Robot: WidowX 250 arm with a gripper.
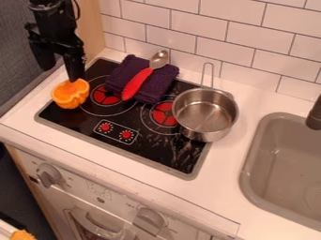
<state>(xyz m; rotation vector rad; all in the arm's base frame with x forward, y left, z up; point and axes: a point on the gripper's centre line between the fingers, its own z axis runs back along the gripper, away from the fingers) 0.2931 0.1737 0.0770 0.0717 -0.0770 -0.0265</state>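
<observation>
At the upper left hangs the black gripper point(61, 75), open, its two fingers apart. One fingertip comes down at the top of an orange, lobed, hollow-looking object point(69, 96) on the stove's left edge; whether they touch I cannot tell. A folded dark purple cloth point(160, 80) lies across the back of the black stove point(87, 120). On the cloth rests a spoon with a red handle point(136, 84) and a metal bowl pointing to the back wall. A steel saucepan point(205, 114) stands upright on the stove's right side, its handle toward the wall.
A grey sink point(249, 159) is sunk into the counter at the right, with a dark faucet point(315, 115) over its edge. White tiles line the back. Oven knobs point(49, 175) are on the front below the counter. Something orange point(22, 235) shows at the bottom left corner.
</observation>
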